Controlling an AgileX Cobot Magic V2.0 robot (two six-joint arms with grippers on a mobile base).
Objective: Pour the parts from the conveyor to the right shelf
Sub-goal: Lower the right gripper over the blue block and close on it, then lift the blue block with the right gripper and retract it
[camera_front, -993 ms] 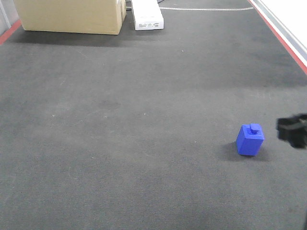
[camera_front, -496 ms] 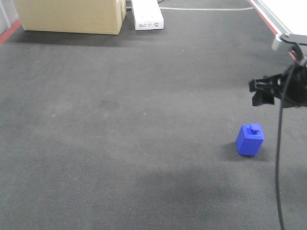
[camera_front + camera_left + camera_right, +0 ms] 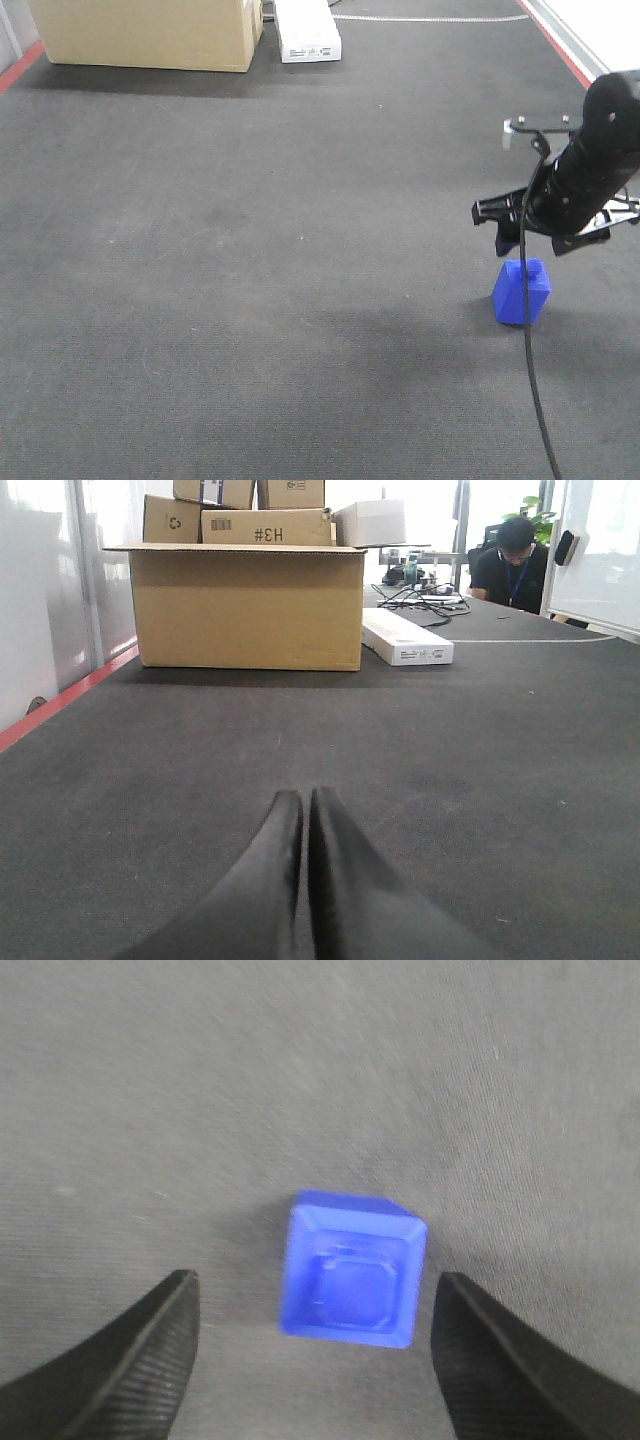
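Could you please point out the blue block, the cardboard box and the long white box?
blue block (image 3: 352, 1285): right wrist view, on its top stud.
cardboard box (image 3: 248, 608): left wrist view, middle of its front face.
long white box (image 3: 400, 632): left wrist view, on its top face.

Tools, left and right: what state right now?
Left tool: closed, empty.
Right tool: open above the blue block, not holding it.

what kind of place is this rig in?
Probably a warehouse-style test area next to an office: a wide grey belt with red edges, stacked cardboard boxes, and a man in the background.
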